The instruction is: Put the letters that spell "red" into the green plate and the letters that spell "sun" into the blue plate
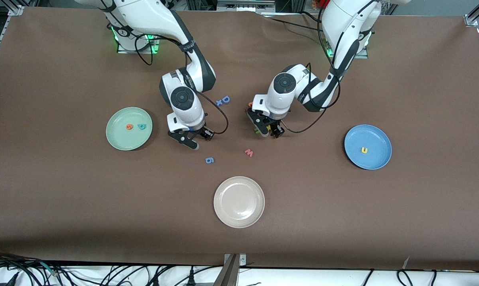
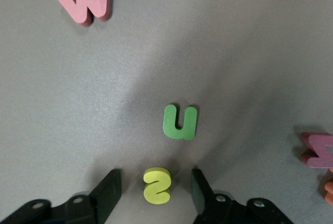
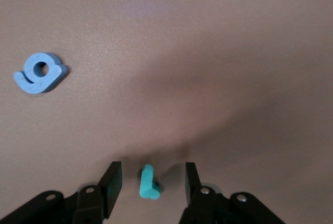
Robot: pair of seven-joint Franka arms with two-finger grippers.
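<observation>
The left gripper (image 2: pixel 156 190) sits low at the table just right of the front view's centre, fingers spread either side of the tiny yellow foam "s" (image 2: pixel 156 185) without touching it; the green foam "n" (image 2: pixel 180 122) lies just beside.

The right gripper (image 3: pixel 152 182), left of centre, brackets the teal foam "r" (image 3: pixel 148 182), jaws likewise apart.

At middle left, the round mint-green plate (image 1: pixel 120 139) holds the orange "e" (image 1: pixel 129 126) and teal "d" (image 1: pixel 142 126). At right, the round blue plate (image 1: pixel 376 137) holds the yellow "u" (image 1: pixel 364 150).
</observation>
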